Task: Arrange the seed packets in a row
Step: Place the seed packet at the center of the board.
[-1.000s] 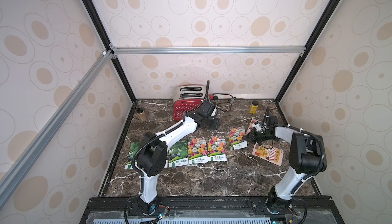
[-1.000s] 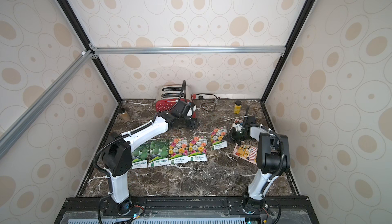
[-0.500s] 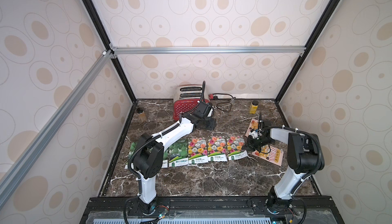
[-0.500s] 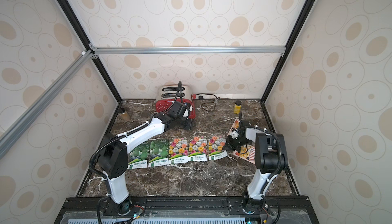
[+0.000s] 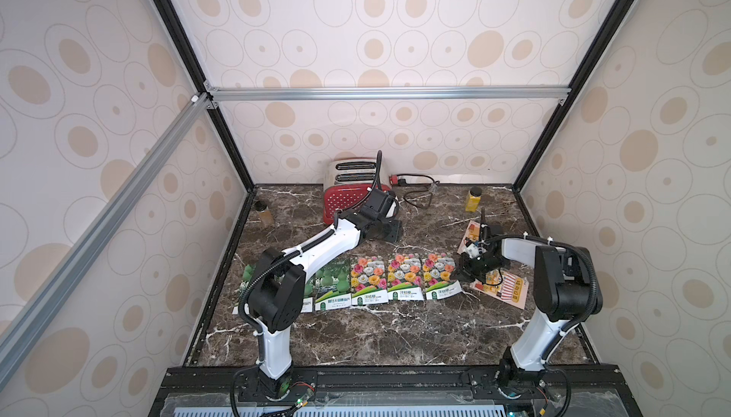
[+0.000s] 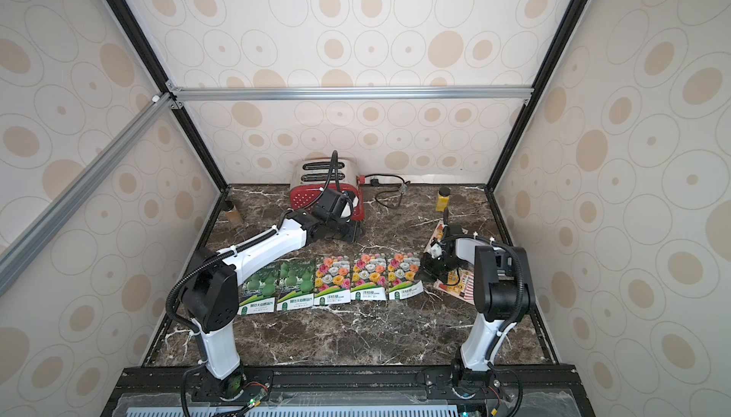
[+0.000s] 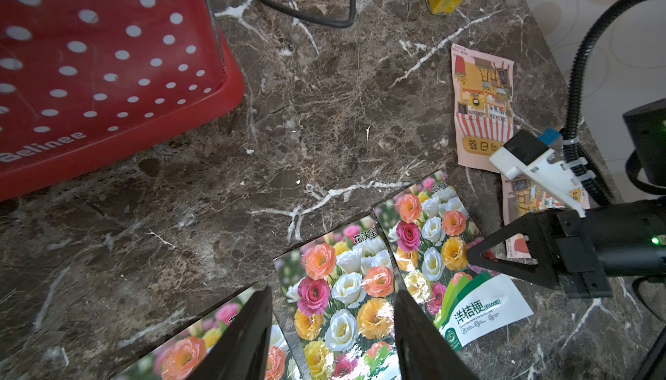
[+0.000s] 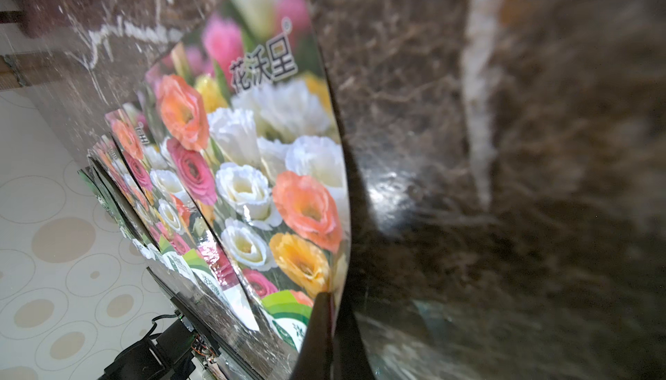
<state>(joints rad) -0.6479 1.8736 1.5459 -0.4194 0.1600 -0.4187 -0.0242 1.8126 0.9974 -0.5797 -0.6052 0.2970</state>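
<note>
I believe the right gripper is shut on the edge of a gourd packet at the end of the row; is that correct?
Not quite. The right gripper is shut on the edge of a flower packet, not a gourd one, at the end of the row. The right wrist view shows its printed blooms running right up to the gripper.

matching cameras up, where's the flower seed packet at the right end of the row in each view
Both top views: the glossy flower-print rectangular seed packet ends the row on the right arm's side.
Left wrist: the packet lies just past the open left pincer.
Right wrist: the packet fills the near view, close up.
Shared landmark: the black right pincer, shut on its edge.
</note>
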